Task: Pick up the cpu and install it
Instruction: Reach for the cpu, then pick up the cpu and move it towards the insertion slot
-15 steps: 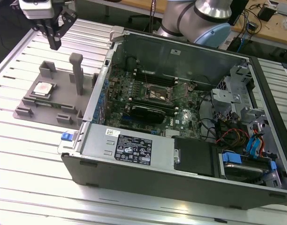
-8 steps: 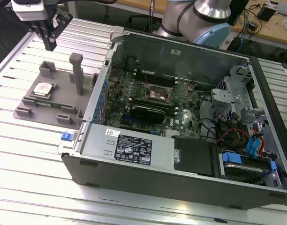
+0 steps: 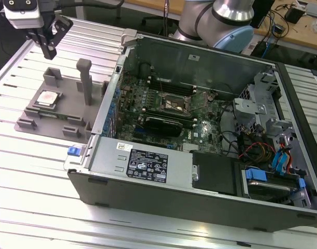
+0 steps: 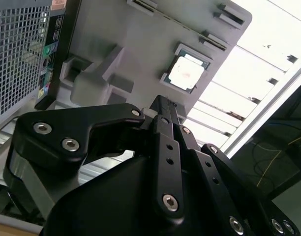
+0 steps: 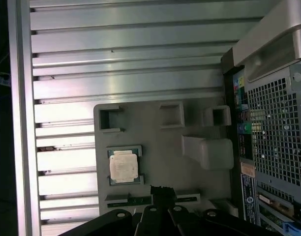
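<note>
While its black fingers [image 4: 163,123] were pressed together with nothing between them, the gripper [image 3: 48,52] hung in the air above a grey fixture plate [image 3: 70,111] and touched nothing. The cpu [image 3: 47,98] lay flat in a shallow square pocket of that plate, silver top up, well below the fingertips and apart from them. An upright grey post [image 3: 85,80] stood on the plate between the cpu and an open computer case [image 3: 148,166], which lay on its side just beside the plate, at the exterior view's right.

Inside the case sat a green motherboard [image 3: 210,111] with a dark socket frame [image 3: 174,104], and a long black heatsink block [image 3: 159,124] lay just beside the frame.

Plate and case rested on a desk [image 3: 34,176] of pale ribbed aluminium slats, bright with reflected light. Behind the case rose the arm's silver and blue base joint [image 3: 223,21]. Farther back stood a wood-topped desk [image 3: 298,36] strewn with cables. Past the slatted desk's edge the floor [image 5: 3,147] was dark.
</note>
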Robot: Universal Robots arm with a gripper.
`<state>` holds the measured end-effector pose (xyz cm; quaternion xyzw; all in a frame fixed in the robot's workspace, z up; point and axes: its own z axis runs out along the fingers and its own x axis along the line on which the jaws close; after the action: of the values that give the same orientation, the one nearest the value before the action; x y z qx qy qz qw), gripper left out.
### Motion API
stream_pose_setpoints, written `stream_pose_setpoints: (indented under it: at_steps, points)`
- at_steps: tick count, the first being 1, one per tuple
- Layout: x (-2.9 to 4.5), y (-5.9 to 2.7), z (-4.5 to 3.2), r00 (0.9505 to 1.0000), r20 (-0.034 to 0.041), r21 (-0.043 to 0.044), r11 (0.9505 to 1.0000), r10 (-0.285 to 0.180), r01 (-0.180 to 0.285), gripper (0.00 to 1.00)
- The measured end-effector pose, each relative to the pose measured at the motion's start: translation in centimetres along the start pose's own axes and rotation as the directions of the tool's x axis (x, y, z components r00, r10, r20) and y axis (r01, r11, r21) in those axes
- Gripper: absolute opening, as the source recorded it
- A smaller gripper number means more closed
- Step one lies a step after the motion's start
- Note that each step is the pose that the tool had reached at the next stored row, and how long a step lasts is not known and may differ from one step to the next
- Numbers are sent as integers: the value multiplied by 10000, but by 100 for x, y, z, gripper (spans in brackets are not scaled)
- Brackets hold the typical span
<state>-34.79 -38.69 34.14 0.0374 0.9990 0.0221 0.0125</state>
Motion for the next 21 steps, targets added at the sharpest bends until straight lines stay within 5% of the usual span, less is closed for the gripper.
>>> stream_pose_setpoints:
  at_steps: [13,21]
  points:
    - [78,-40,165,10000,-1,1,10000,1,-1,11]
    - [102,-42,174,10000,-1,1,10000,0,0,11]
